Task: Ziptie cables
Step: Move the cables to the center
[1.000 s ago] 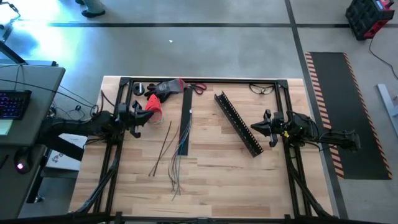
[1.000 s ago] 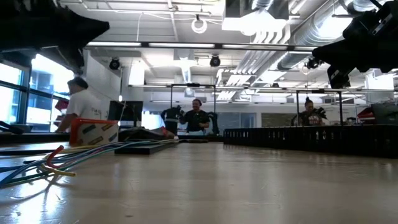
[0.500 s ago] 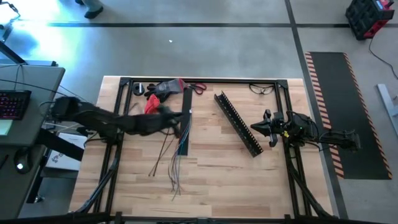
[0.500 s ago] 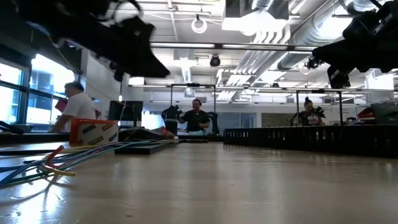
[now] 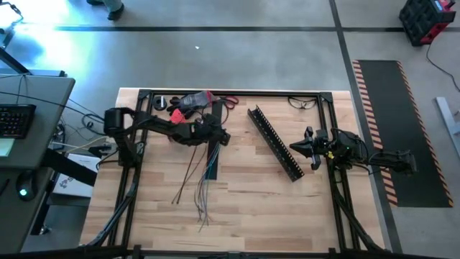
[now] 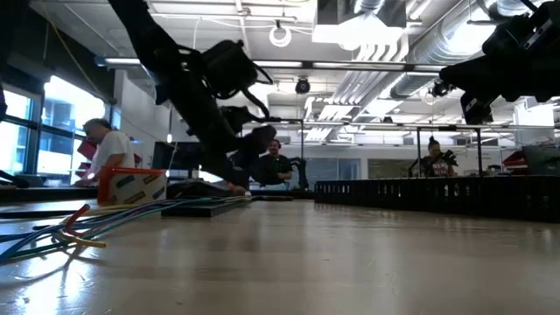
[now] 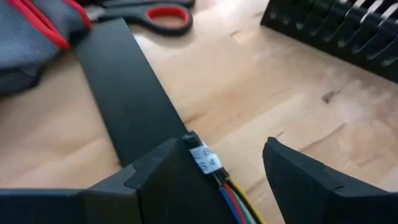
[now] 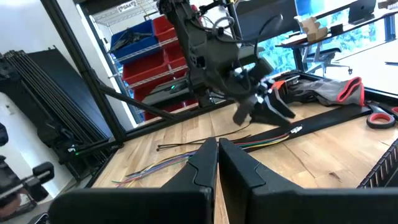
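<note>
both fingers of the left gripper (image 7: 224,171) spread wide (empty) over the cables (image 7: 233,193).

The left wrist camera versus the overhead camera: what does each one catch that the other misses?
Only the left wrist view shows the small white label on the near end of the cables, lying between the open fingers of the left hand.

Only the overhead view shows the cables' splayed far ends, the whole table, and the right hand waiting beside the comb-toothed channel.

Both show the flat black strip, the red-handled scissors and the grey and red glove.
</note>
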